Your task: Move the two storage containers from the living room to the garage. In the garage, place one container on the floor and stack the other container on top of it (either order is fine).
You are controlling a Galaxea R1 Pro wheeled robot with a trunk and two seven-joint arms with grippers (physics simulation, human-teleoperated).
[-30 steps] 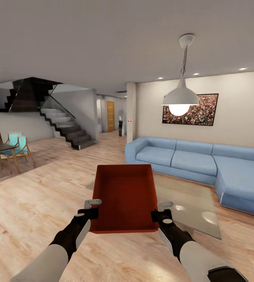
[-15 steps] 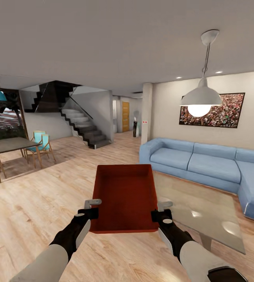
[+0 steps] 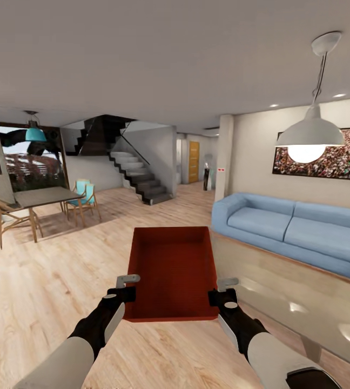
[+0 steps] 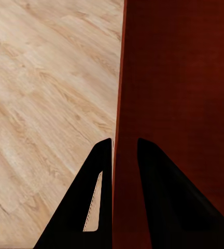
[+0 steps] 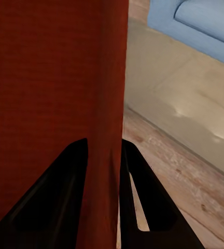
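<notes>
storage container (image 3: 172,273): red-orange open-top bin, carried level between my two grippers, above the wood plank floor (image 3: 40,281) of the living room. my left gripper (image 3: 125,286) is clamped over its left wall, my right gripper (image 3: 222,290) over its right wall. right of my right gripper: low table (image 3: 283,297), blue sofa (image 3: 294,227) beyond. left of my left gripper: open planks.
</notes>
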